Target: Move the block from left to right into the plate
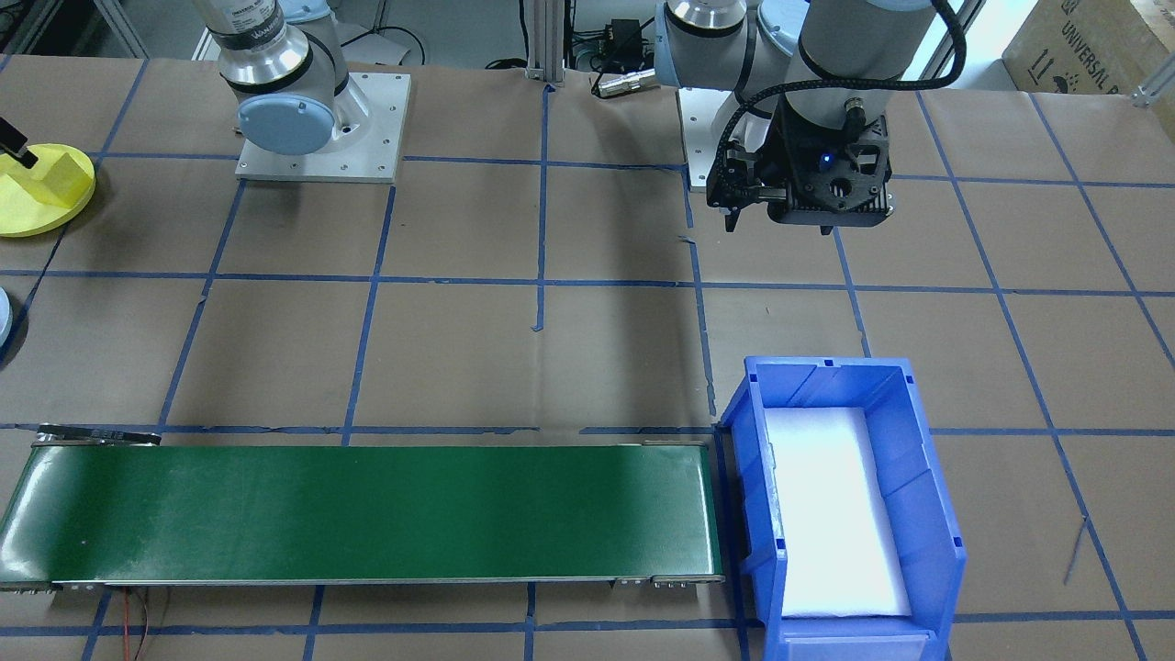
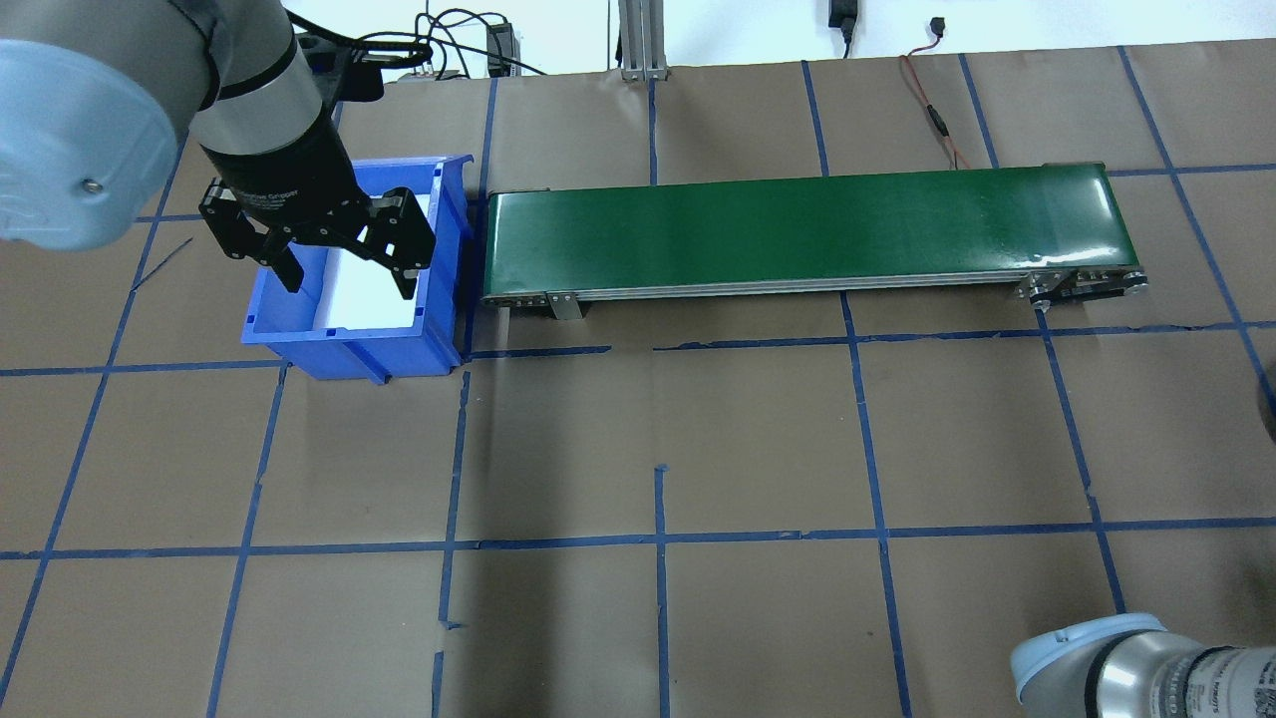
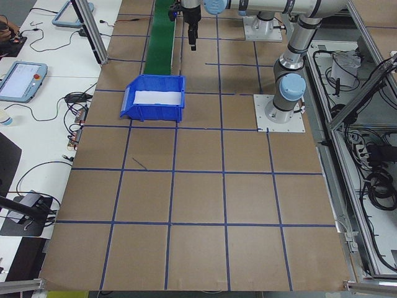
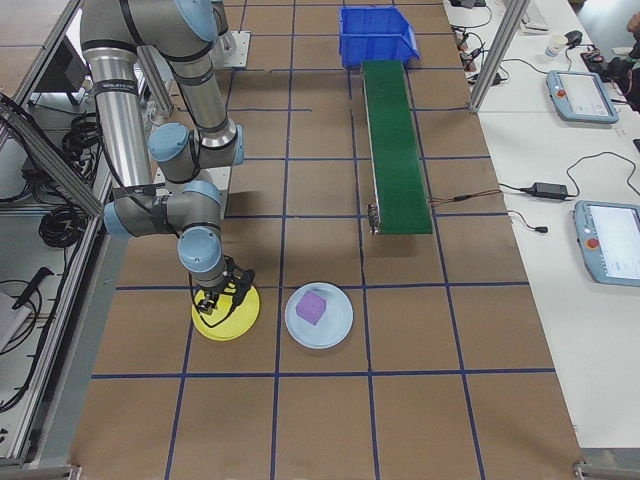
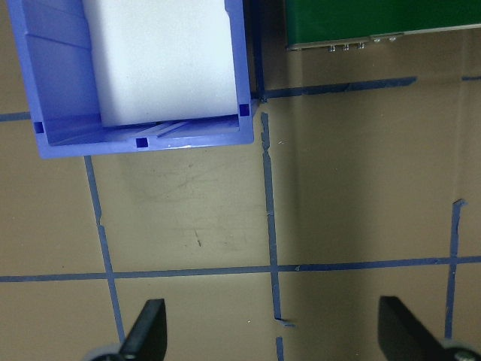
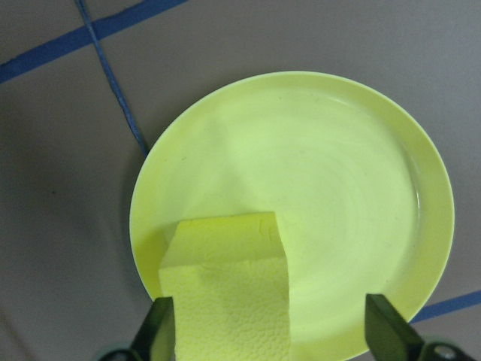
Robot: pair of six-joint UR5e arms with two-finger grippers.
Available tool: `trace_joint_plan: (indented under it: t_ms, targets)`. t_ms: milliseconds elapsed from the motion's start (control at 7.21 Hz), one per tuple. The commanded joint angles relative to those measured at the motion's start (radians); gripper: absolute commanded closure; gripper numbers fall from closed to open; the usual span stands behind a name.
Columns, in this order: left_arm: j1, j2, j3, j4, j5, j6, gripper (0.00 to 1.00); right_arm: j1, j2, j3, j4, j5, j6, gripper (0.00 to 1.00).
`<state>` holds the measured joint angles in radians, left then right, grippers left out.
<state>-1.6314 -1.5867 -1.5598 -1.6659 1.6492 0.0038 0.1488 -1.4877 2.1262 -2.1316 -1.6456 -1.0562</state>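
The yellow foam block (image 6: 229, 301) rests on the round yellow plastic plate (image 6: 361, 195), between the spread fingers of the right hand (image 6: 263, 331). The left hand (image 2: 334, 249) is released and empty. Risk: on retraction a finger may snag the soft block and drag it off the plate.

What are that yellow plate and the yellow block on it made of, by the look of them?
The yellow plate looks like smooth moulded plastic: it has a slight sheen, faint circular marks and a thin raised rim. The yellow block seems to be foam: its top face is matte and finely pebbled, with soft, slightly uneven edges. Neither can be confirmed by sight alone.
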Motion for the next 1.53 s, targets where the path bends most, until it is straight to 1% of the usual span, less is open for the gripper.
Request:
trace_joint_plan:
  t_ms: [0, 139, 278, 416, 555, 694, 833, 971, 1110, 1249, 1388]
  targets:
    - [0.002, 0.005, 0.0, 0.0, 0.003, -0.007, 0.0, 0.122, -0.026, -0.067, 0.013, 0.004, 0.136, 0.0]
    - [0.002, 0.005, 0.001, 0.0, 0.003, -0.027, 0.0, 0.278, -0.037, -0.157, 0.024, -0.067, 0.146, 0.0]
    - [0.002, 0.005, 0.0, 0.0, 0.003, -0.027, 0.0, 0.396, -0.054, -0.292, 0.182, -0.115, 0.212, 0.0]
    - [0.001, 0.005, 0.0, 0.0, 0.003, -0.027, 0.0, 0.475, -0.08, -0.402, 0.347, -0.108, 0.354, 0.0]
    - [0.002, 0.005, 0.0, -0.002, 0.003, -0.027, 0.0, 0.582, -0.11, -0.476, 0.422, -0.105, 0.414, 0.0]
    - [0.002, 0.005, 0.0, 0.0, 0.003, -0.027, 0.0, 0.698, -0.141, -0.529, 0.508, -0.112, 0.473, 0.0]
    - [0.001, 0.005, 0.0, -0.002, 0.001, -0.027, 0.0, 0.801, -0.17, -0.61, 0.638, -0.103, 0.532, 0.0]
    - [0.001, 0.005, 0.0, -0.002, 0.001, -0.027, 0.0, 0.906, -0.186, -0.65, 0.77, -0.041, 0.554, 0.0]
    - [0.001, 0.005, 0.0, 0.0, 0.0, -0.025, 0.0, 1.019, -0.196, -0.689, 0.823, 0.002, 0.652, 0.0]
    - [0.001, 0.005, 0.0, -0.002, 0.0, -0.027, 0.0, 1.143, -0.195, -0.719, 0.852, 0.009, 0.768, 0.0]
    - [0.002, 0.005, -0.002, -0.002, 0.0, -0.027, 0.0, 1.27, -0.187, -0.729, 0.851, 0.007, 0.891, 0.0]
